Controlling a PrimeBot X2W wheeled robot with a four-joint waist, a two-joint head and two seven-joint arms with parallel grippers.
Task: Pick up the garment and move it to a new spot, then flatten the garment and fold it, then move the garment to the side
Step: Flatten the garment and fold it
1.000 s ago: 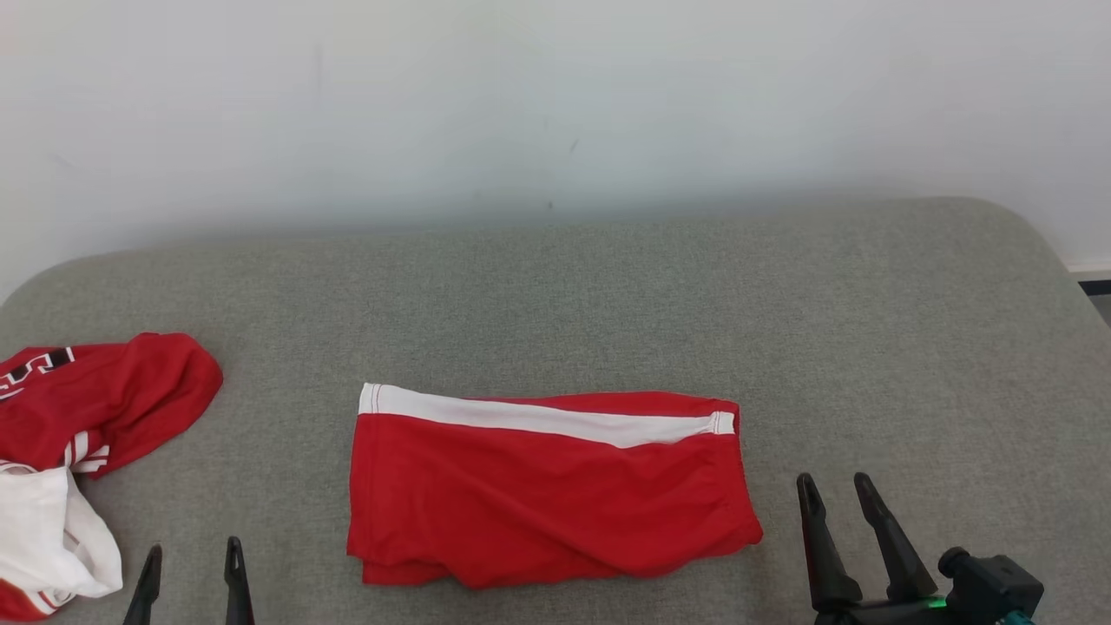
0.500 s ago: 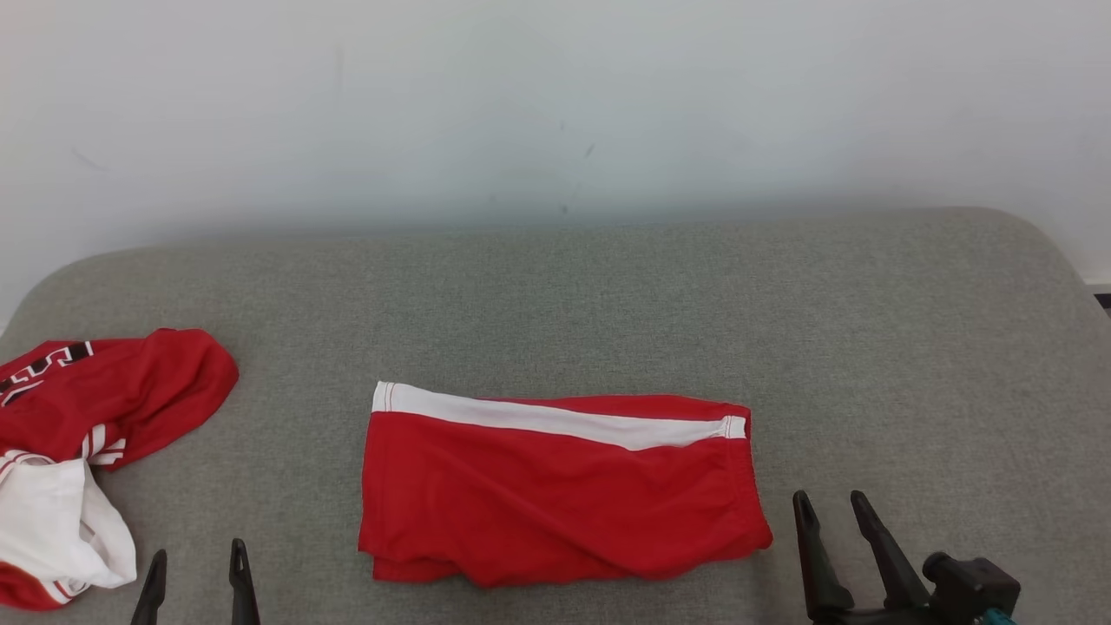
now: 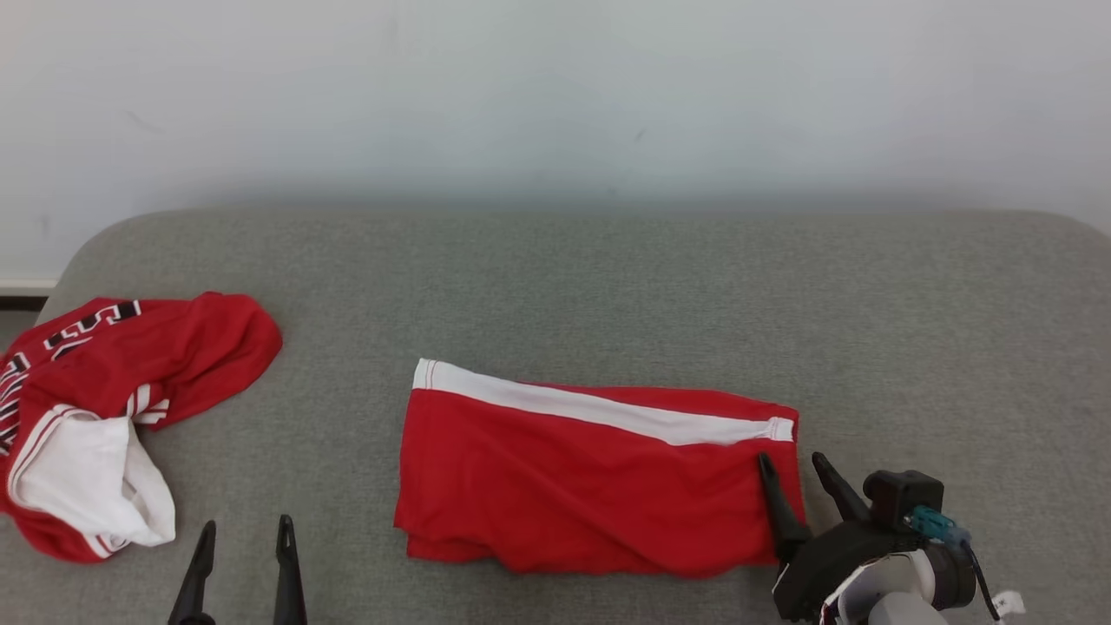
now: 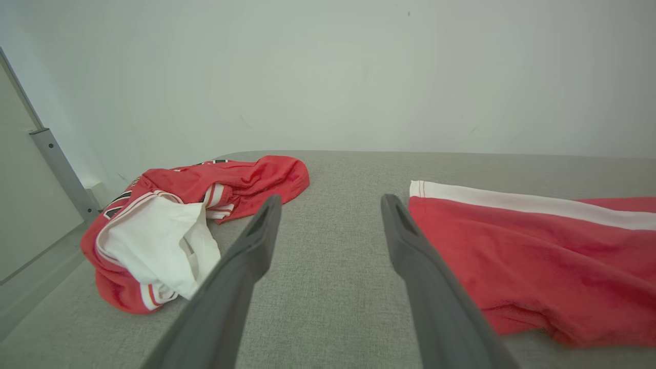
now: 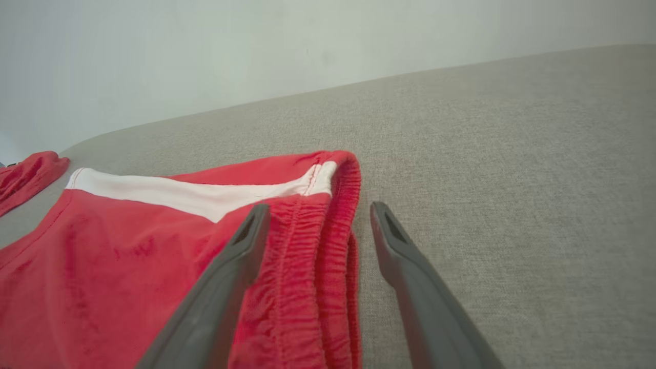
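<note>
The garment (image 3: 590,473) is a pair of red shorts with a white side stripe, folded flat in the middle of the grey cushion (image 3: 555,286). My right gripper (image 3: 792,473) is open at the garment's right end, straddling the elastic waistband (image 5: 328,241): one finger over the red cloth, the other over bare cushion. My left gripper (image 3: 245,542) is open at the lower left, over bare cushion to the left of the garment (image 4: 538,256), with nothing between its fingers (image 4: 256,241).
A crumpled red and white jersey (image 3: 113,408) lies at the cushion's left end, also seen as a jersey (image 4: 189,225) left of my left fingers. A pale wall (image 3: 555,104) rises behind the cushion. Bare cushion stretches to the right of the garment.
The camera has turned, so the whole picture has shifted right. My right gripper has moved left and forward, from bare cushion onto the garment's right edge. The left gripper has kept its pose.
</note>
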